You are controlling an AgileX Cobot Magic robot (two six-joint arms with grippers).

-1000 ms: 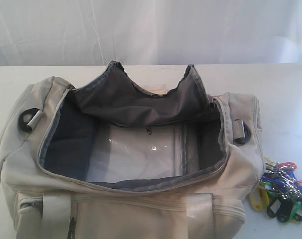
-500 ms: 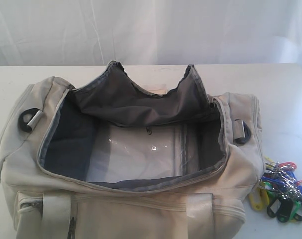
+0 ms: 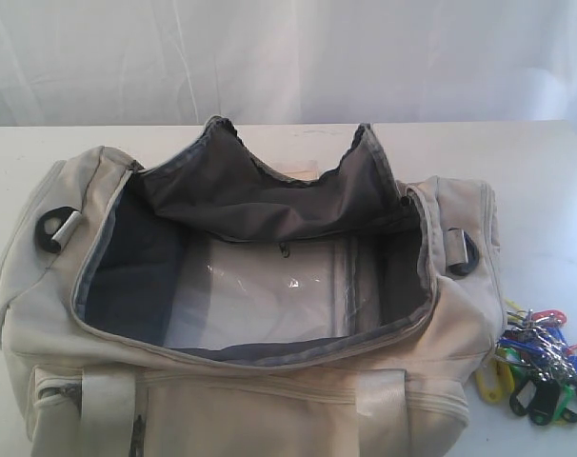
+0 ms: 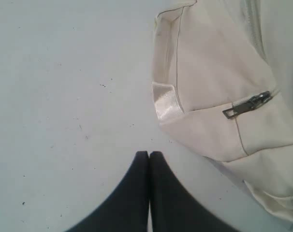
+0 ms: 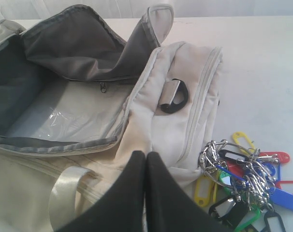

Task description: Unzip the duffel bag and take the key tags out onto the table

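The cream duffel bag [image 3: 269, 400] lies unzipped on the white table [image 3: 555, 190], its grey-lined flap [image 3: 269, 190] folded back and the inside showing only a clear plastic panel. The key tags [image 3: 541, 367] lie in a coloured bunch on the table just off the bag's right end; the right wrist view shows the key tags [image 5: 248, 183] beside the bag [image 5: 185, 77]. My right gripper [image 5: 146, 153] is shut and empty above the bag's right front corner. My left gripper [image 4: 149, 153] is shut and empty over bare table [image 4: 64, 96] near the bag's left end [image 4: 214, 72]. Neither gripper shows in the exterior view.
A white curtain [image 3: 288, 57] hangs behind the table. A black D-ring [image 3: 58, 228] sits at the bag's left end and another [image 3: 463, 252] at its right end. A side pocket zip pull [image 4: 248, 104] lies shut on the bag's end.
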